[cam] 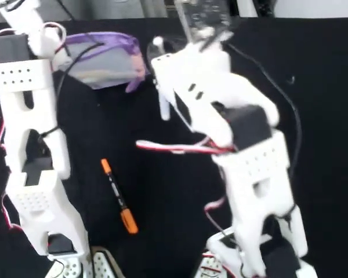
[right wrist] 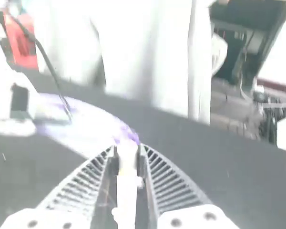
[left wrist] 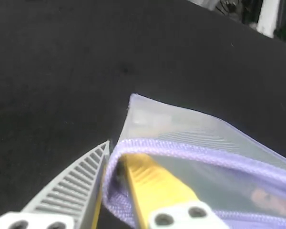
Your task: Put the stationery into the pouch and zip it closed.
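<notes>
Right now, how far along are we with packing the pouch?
Done: the left tool grips the pouch by its open zipper edge. In hand: the right tool is shut on a white pen near the opening. Left: the orange marker lies on the table; the zipper is unclosed.

Black tabletop (cam: 313, 87); white panel (right wrist: 148, 47) behind; cluttered room beyond.

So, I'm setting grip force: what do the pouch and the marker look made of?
Pouch: soft, translucent, finely ribbed mesh or vinyl with a matte look; it sags, and contents show through. Its purple zip edge looks like woven fabric tape. Marker: probably hard plastic, a smooth black barrel with orange ends; too small to judge its gloss.
</notes>
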Available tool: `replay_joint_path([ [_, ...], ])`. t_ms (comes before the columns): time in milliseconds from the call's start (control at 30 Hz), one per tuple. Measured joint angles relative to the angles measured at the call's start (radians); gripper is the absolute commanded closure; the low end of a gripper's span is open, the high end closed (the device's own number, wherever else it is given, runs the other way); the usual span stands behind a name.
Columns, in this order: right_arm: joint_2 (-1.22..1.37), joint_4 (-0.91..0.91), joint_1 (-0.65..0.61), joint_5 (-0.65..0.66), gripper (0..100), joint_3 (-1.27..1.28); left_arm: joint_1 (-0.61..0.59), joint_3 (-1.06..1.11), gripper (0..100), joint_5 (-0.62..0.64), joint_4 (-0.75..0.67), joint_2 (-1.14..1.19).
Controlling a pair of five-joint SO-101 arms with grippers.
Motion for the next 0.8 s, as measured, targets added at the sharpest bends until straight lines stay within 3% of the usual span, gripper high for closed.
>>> replay_joint_path([
  [233,-0.144,-0.066,-0.002,-0.104,98.7,0.005,0.100,-0.058,97,-0.008,0.084,0.011],
  [400,-0.282,-0.212,-0.002,-0.130,98.7,0.157,0.127,-0.077,97,-0.009,0.091,0.014],
  [800,-0.628,-1.037,-0.002,-0.133,98.7,0.919,0.155,-0.077,97,-0.009,0.091,0.014],
])
